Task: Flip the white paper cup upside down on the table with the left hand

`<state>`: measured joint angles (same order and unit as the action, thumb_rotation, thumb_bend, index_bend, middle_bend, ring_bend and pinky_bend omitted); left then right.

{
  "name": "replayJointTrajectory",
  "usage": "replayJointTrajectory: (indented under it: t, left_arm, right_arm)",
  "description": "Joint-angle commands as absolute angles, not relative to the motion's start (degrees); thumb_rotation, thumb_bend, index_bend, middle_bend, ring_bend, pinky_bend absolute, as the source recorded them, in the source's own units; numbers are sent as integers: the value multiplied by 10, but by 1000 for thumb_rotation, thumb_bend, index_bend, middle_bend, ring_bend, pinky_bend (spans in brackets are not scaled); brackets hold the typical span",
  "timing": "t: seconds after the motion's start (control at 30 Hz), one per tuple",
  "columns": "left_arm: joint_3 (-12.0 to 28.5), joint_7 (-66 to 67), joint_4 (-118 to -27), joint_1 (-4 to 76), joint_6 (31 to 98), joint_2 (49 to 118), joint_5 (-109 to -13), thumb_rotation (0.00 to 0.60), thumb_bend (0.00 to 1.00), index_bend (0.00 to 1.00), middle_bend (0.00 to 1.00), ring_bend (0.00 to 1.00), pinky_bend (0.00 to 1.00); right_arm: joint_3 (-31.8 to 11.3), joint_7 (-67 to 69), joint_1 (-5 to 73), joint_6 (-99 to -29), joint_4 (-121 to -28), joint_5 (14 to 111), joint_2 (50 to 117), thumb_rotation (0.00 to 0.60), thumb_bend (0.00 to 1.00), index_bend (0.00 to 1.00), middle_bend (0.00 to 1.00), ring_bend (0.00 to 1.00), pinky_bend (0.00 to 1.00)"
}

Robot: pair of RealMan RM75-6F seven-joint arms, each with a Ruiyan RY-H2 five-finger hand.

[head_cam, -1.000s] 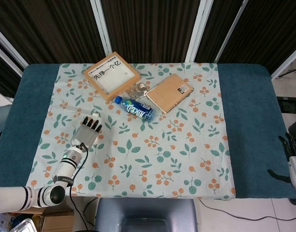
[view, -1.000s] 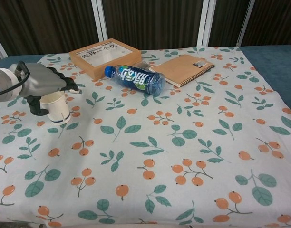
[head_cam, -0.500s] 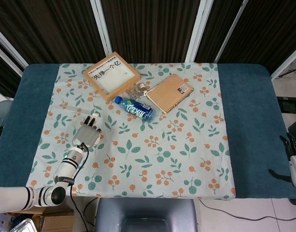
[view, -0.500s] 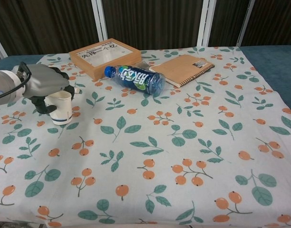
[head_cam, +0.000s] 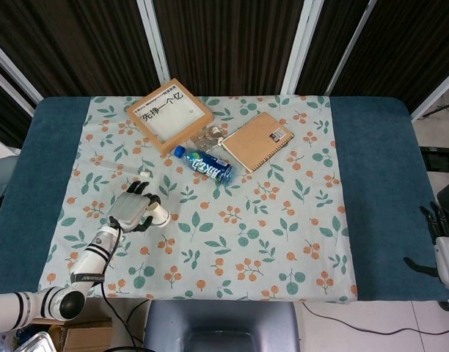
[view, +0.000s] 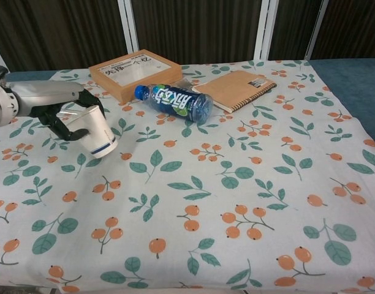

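The desk (head_cam: 371, 191) carries a teal cover with a floral cloth (head_cam: 232, 242) laid over its middle, giving a flat, soft landing for the cup. Behind it hang dark curtains (head_cam: 232, 37) between pale uprights. At the far side of the cloth lie a framed box (head_cam: 169, 115), a notebook (head_cam: 258, 141) and a blue bottle (view: 174, 100) on its side, all well apart from the working area at the near left. There the left robot hand (view: 68, 113) has its fingers wrapped round the cup (view: 98, 131), which is lifted off the cloth and tilted, its base pointing down and toward the middle of the desk; this looks like the middle of the turn, with the setting-down mouth-first not yet done. The right robot hand (head_cam: 444, 246) hangs off the desk's right edge, holding nothing, fingers loosely apart.
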<state>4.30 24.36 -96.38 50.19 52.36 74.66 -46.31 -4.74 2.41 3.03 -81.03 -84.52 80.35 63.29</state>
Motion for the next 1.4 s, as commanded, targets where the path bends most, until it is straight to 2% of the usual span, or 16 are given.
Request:
replayJointTrajectory:
  t: [0.03,0.2,0.37,0.53,0.63,0.7,0.8,1.0,1.13,1.23,1.4]
  left_arm:
    - [83,-42,-915,421,453,750,-611,600,498,355,373,38,2]
    - [78,-236,-829,385,463,799,-728,600,495,355,371,36,21]
    - [69,-362,-757,369,500,842,-793,600,433,335,352,32,78]
    - [53,-403,-708,365,520,864,-828,600,423,253,266,2,81]
    - [43,-409,-691,365,520,867,-840,600,421,146,186,0,81]
    - [39,-407,-685,366,521,867,-845,600,421,69,134,0,79]
    - [37,-402,-684,366,528,865,-848,600,424,7,86,0,74]
    - [34,-376,-690,365,543,857,-856,600,422,0,9,0,55]
    - [32,-333,-696,361,561,851,-862,600,418,0,0,0,54]
    - [32,-266,-699,362,579,845,-871,600,413,0,0,0,54]
    - [46,-24,-744,371,608,820,-878,600,362,0,0,0,27]
  right_arm:
    - [-47,22,32,-808,-846,804,634,600,71,0,0,0,0]
    - [-47,16,35,-803,-848,804,636,600,71,0,0,0,0]
    - [-48,14,39,-801,-849,804,638,600,72,0,0,0,0]
    - [-48,17,41,-795,-847,802,639,600,71,0,0,0,0]
    - [-47,21,42,-794,-847,802,637,600,71,0,0,0,0]
    - [-48,23,41,-796,-847,803,636,600,71,0,0,0,0]
    - [-48,24,41,-797,-847,802,636,600,71,0,0,0,0]
    - [-47,23,42,-798,-849,805,636,600,72,0,0,0,0]
    - [-48,23,43,-796,-851,806,634,600,71,0,0,0,0]
    - [-48,23,44,-796,-851,806,633,600,71,0,0,0,0]
    - [-48,24,46,-792,-850,803,632,600,71,0,0,0,0]
